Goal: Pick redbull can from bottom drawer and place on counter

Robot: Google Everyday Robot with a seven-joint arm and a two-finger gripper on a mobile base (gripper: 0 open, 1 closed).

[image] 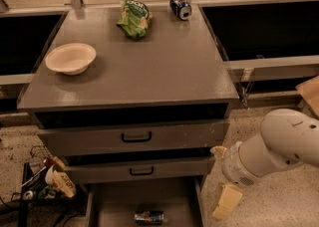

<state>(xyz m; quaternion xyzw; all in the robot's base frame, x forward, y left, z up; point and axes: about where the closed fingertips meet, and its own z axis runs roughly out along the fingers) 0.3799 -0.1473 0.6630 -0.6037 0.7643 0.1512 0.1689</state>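
Note:
The redbull can lies on its side on the floor of the pulled-out bottom drawer, at the lower edge of the camera view. My gripper hangs to the right of the cabinet, beside the drawer's right wall, above and right of the can and apart from it. It is open, with one cream finger up by the middle drawer's corner, the other lower down, and nothing between them. The counter is the broad grey cabinet top above.
On the counter are a white bowl at the left, a green snack bag and a fatter blue can at the back. Two shut drawers with black handles sit above the open one. Wire clutter lies on the floor at the left.

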